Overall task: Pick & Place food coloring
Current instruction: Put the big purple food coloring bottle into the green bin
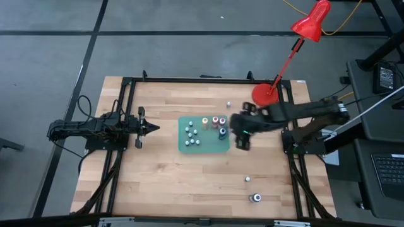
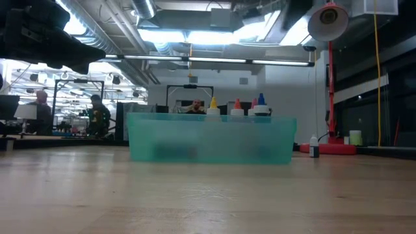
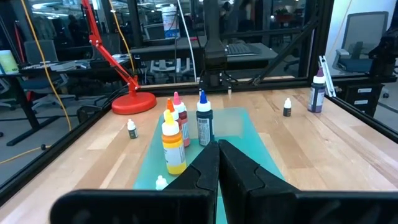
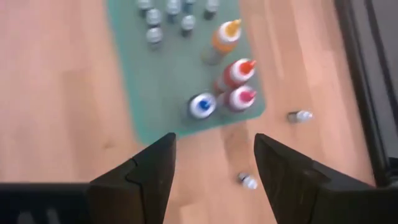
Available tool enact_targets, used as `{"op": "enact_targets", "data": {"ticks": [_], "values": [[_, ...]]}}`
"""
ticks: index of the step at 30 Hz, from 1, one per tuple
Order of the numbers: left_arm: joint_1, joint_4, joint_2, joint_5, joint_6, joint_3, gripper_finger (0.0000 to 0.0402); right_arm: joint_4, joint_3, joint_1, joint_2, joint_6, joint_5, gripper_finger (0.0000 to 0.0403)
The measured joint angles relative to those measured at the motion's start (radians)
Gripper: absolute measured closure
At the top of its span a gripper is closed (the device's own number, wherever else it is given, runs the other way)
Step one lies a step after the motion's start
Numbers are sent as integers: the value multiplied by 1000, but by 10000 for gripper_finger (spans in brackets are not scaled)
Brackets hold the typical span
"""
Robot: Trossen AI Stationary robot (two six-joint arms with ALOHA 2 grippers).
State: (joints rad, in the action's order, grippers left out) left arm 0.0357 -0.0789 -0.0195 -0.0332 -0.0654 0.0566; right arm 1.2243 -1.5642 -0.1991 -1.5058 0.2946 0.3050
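Several food coloring bottles stand upright in a green tray at the table's middle. Small whitish-capped ones are on its left part. An orange, two red and a blue-capped bottle are on its right part. Loose bottles stand on the wood at the far side and near right. My right gripper hangs open above the tray's right edge, pointing steeply down, nothing between its fingers. My left gripper is shut, level, left of the tray.
A red desk lamp stands with its base at the table's far right, its head beyond the far edge. Black frame rails run along the table's sides. Bare wood lies on the near half of the table.
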Motion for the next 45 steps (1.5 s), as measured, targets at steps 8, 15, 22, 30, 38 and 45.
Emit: {"op": "enact_targets", "data": {"ticks": [8,15,22,30,38,45], "values": [[0,0,0,0,0,0,398,55,0,-277,126,223,-18,185],[0,0,0,0,0,0,398,62,1,-524,98,487,-34,185],[0,0,0,0,0,0,398,63,1,-723,37,665,-37,185],[0,0,0,0,0,0,398,67,2,-827,-80,783,-37,185],[0,0,0,0,0,0,398,54,2,-836,-185,877,-44,146],[0,0,0,0,0,0,398,-6,91,-835,-200,880,-34,28]]}}
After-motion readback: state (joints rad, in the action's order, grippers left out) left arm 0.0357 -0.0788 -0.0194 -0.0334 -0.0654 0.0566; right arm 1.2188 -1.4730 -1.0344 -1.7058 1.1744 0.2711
